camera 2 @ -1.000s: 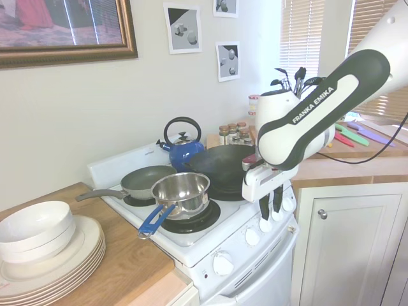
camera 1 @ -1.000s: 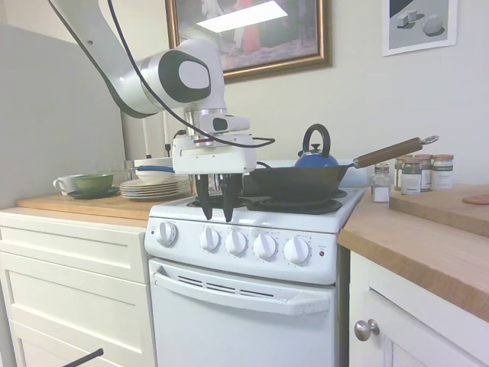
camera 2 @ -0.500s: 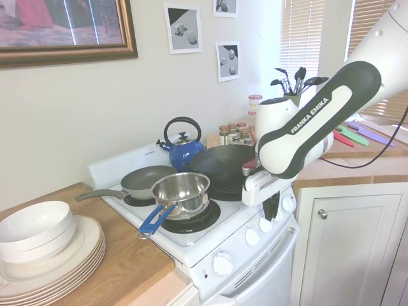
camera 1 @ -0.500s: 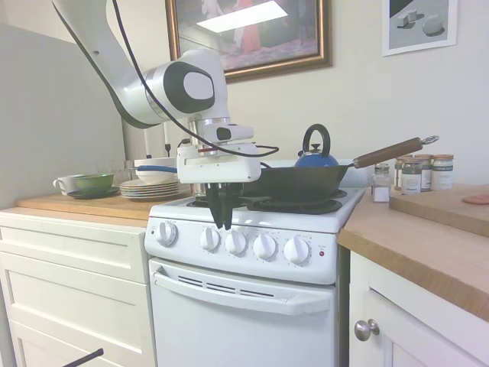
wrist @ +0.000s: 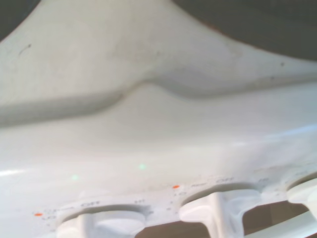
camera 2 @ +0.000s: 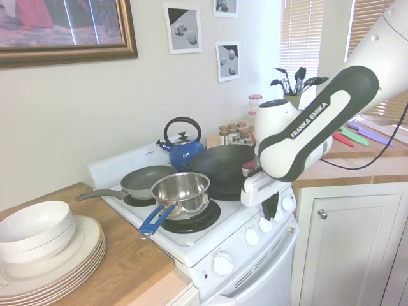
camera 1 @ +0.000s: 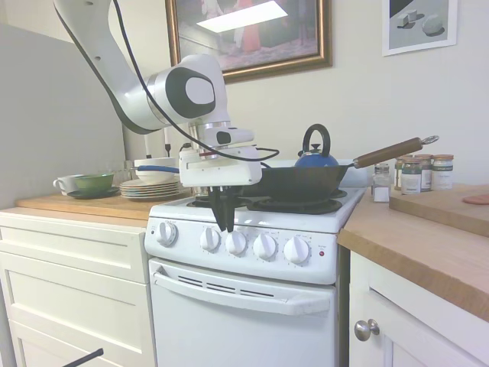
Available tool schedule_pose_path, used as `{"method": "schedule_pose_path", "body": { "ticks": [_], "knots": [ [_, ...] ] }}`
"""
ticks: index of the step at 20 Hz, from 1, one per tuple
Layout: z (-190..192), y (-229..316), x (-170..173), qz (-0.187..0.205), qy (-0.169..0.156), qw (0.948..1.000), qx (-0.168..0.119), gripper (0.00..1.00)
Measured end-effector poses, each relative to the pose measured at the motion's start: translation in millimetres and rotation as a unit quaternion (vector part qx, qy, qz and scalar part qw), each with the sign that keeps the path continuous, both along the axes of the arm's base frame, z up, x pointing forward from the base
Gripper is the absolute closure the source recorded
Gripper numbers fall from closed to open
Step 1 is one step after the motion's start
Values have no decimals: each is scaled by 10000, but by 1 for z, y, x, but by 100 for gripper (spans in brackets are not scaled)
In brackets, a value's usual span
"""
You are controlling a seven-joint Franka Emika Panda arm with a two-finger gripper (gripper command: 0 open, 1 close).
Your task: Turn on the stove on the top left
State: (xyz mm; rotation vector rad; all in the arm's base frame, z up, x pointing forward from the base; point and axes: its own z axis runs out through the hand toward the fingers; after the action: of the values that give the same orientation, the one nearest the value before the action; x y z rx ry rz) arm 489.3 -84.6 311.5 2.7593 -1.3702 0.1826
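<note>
We see gripper (camera 1: 226,220) fingers now together, were apart a second ago; hanging just above stove (camera 1: 252,306) knobs (camera 1: 236,243), none gripped, turn pending.

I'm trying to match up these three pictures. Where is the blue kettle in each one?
First exterior view: the blue kettle sits at the back of the stove, right of centre, behind the black wok.
Second exterior view: the kettle is centre, left of the wok.
Wrist view: not in it.
Shared landmark: the black wok.
</note>
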Motion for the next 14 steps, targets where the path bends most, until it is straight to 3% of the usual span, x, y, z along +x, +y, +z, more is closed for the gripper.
{"method": "schedule_pose_path", "body": {
  "ticks": [14],
  "knots": [
    [-8,-4,7,-30,35,10000,-83,100]
  ]
}}
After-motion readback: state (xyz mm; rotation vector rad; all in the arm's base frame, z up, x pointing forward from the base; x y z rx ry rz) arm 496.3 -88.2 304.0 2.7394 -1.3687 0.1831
